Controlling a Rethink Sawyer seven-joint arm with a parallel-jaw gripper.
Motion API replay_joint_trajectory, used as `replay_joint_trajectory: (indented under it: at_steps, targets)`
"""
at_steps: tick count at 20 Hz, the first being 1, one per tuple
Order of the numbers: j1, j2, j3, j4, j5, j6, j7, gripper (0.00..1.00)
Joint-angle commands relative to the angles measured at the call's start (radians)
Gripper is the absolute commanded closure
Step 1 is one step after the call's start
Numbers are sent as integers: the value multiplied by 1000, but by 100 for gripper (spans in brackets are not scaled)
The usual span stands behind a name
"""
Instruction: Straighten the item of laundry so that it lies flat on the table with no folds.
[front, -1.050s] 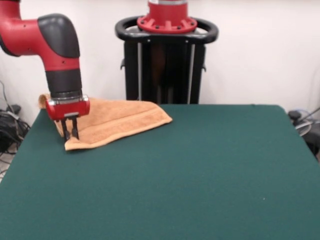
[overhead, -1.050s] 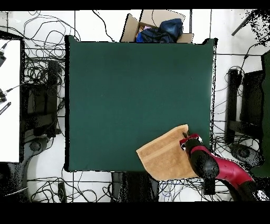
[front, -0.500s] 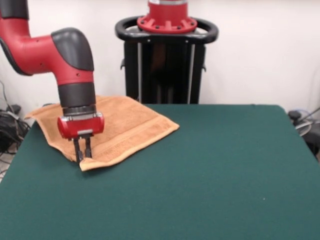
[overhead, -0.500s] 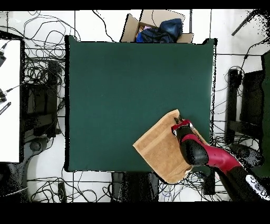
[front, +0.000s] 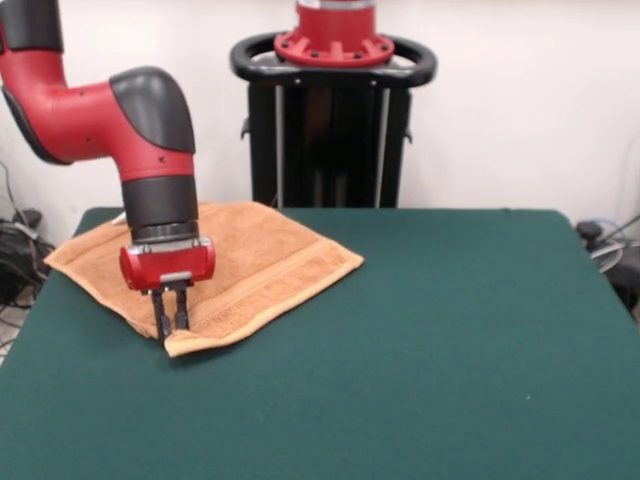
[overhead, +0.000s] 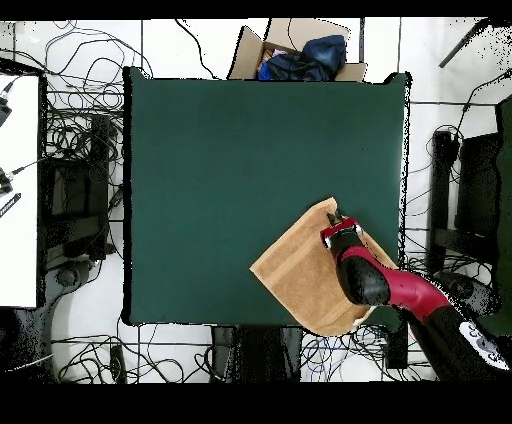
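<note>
Green desk (front: 420, 340) before a white wall. At its far-left corner lies the soft, limp towel (front: 260, 255), partly overhanging; the end effector (front: 170, 318) pinches its near corner, the best place to grip.

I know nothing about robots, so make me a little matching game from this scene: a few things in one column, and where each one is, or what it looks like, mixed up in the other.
Things:
1. towel
2. gripper
3. table
4. cardboard box

Descriptions:
a. dark green top, mostly bare
b. on the floor past the table's edge, with dark blue cloth inside
c. orange-tan, lying over one table corner
d. pointing down at a slant at the towel's corner

Pairs: 1-c, 2-d, 3-a, 4-b
</note>
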Motion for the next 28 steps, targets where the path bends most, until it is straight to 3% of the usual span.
replay_joint_trajectory:
  at_steps: [1,10,22,28]
  targets:
    - [73,84,73,-160,55,-28,222,100]
    - [57,75,110,-138,53,-81,240,100]
    - [166,22,57,-112,146,-218,279,100]
    - [160,40,59,-121,147,-222,266,100]
